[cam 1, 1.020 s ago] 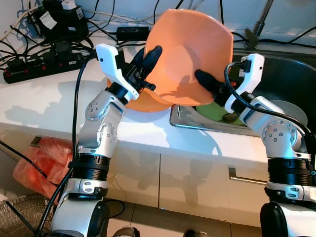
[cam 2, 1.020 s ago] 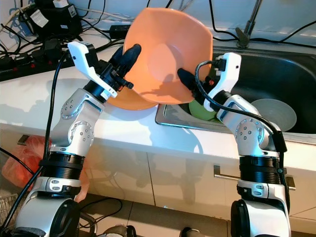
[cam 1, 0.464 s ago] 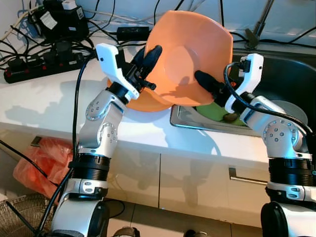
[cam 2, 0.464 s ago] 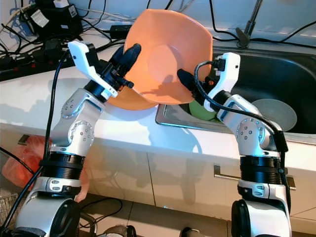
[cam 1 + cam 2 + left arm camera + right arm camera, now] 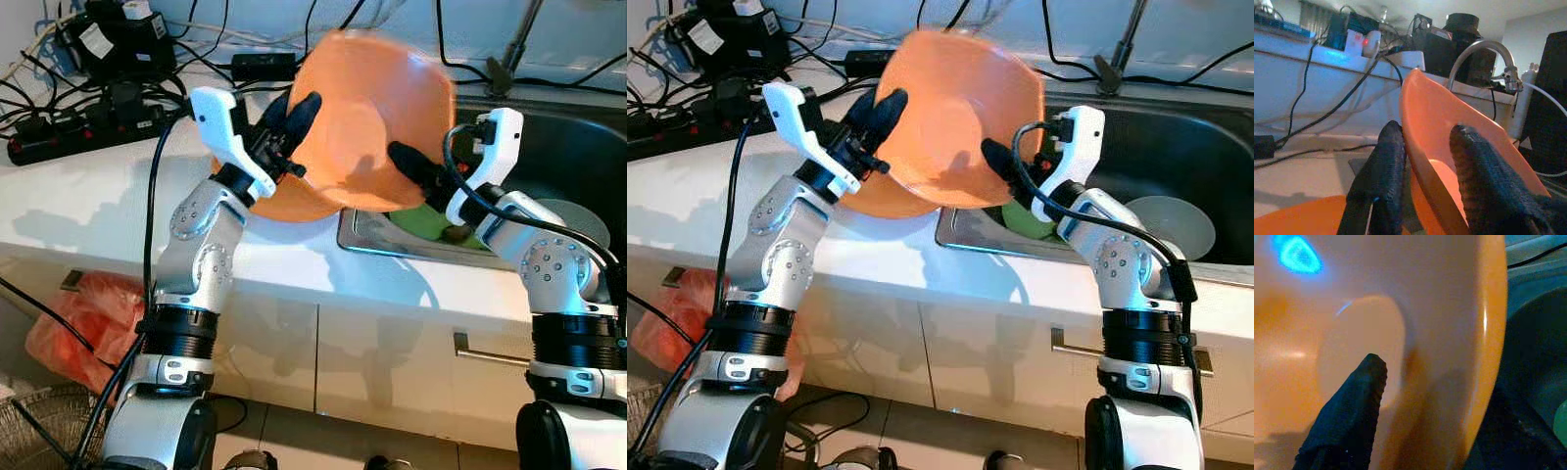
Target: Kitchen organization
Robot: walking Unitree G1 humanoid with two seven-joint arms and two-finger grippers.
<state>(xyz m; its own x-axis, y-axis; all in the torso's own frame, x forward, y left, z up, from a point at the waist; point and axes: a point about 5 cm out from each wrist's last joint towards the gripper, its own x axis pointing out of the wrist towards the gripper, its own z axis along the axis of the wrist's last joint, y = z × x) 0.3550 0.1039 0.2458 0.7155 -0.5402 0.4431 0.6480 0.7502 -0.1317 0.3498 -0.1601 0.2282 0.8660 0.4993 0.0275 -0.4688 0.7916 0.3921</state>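
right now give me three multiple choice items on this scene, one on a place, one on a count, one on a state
1. Where does the second orange bowl sit?
A. on the counter, below the held bowl
B. in the sink
C. on the floor

2. How many grippers grip the held bowl?
A. none
B. one
C. two

3. How is the held bowl oriented?
A. flat, opening up
B. tipped on edge, opening toward the camera
C. upside down on the counter

Answers:
1 A: it rests on the white counter, left of the sink.
2 B: only the right gripper clamps its rim.
3 B: its inside faces the head camera.
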